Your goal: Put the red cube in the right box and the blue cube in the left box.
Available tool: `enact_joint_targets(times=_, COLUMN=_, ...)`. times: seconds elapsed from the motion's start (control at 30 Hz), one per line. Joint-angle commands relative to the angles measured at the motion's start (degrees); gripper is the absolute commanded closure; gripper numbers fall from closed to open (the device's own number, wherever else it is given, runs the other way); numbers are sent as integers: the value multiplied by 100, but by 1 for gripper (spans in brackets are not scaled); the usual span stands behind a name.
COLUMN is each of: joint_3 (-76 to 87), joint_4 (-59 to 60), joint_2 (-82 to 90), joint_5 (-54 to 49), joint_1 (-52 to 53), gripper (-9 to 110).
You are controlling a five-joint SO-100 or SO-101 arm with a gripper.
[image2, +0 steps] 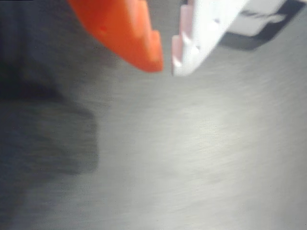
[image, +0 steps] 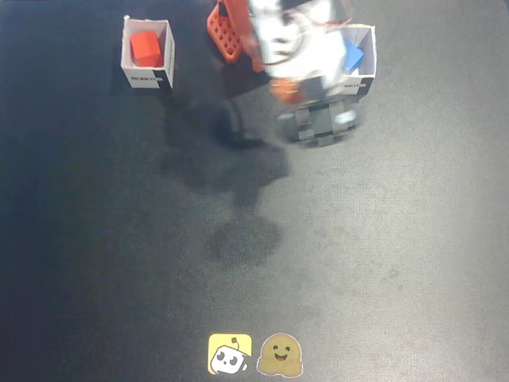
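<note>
In the fixed view the red cube (image: 146, 48) lies inside the right box (image: 149, 76), the white box with the small nub at its top corner, at the upper left of that view. The blue cube (image: 353, 56) lies inside the left box (image: 371, 56) at the upper right, partly covered by my blurred arm (image: 306, 48). In the wrist view my gripper (image2: 167, 67) hangs over bare mat with its orange finger (image2: 129, 33) and white finger (image2: 201, 33) nearly tip to tip and nothing between them. A white box edge (image2: 268, 19) shows at that view's top right.
The dark grey mat (image: 358, 255) fills both views. The arm's shadow (image: 231, 167) falls across the mat's middle. Two small stickers (image: 254, 355) sit at the front edge. An orange lattice part (image: 225, 32) stands between the boxes.
</note>
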Motion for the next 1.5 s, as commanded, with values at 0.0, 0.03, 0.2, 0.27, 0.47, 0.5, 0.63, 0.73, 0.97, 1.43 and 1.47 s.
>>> enact_joint_targets(times=0.0, joint_3=-53, joint_4=123, joint_2=193, joint_5=-237, joint_1=694, gripper=101)
enact_joint_targets(times=0.03, joint_3=-44, joint_4=141, joint_2=220, joint_5=-334, joint_1=896, gripper=101)
enact_joint_targets(times=0.2, joint_3=0, joint_4=308, joint_2=404, joint_5=-536, joint_1=1538, gripper=101)
enact_joint_targets(times=0.27, joint_3=105, joint_4=457, joint_2=668, joint_5=-536, joint_1=1723, gripper=101)
enact_joint_targets(times=0.47, joint_3=650, joint_4=668, joint_2=1784, joint_5=-747, joint_1=2118, gripper=101)
enact_joint_targets(times=0.5, joint_3=677, joint_4=668, joint_2=1811, joint_5=-791, joint_1=2162, gripper=101)
enact_joint_targets(times=0.63, joint_3=712, joint_4=738, joint_2=1872, joint_5=-853, joint_1=2224, gripper=101)
enact_joint_targets(times=0.73, joint_3=756, joint_4=703, joint_2=1916, joint_5=-896, joint_1=2303, gripper=101)
enact_joint_targets(times=0.97, joint_3=1380, joint_4=79, joint_2=2074, joint_5=-1169, joint_1=2408, gripper=101)
enact_joint_targets(times=1.43, joint_3=3023, joint_4=-896, joint_2=3217, joint_5=-1705, joint_1=1872, gripper=101)
enact_joint_targets(times=1.47, joint_3=3023, joint_4=-967, joint_2=3085, joint_5=-1696, joint_1=1828, gripper=101)
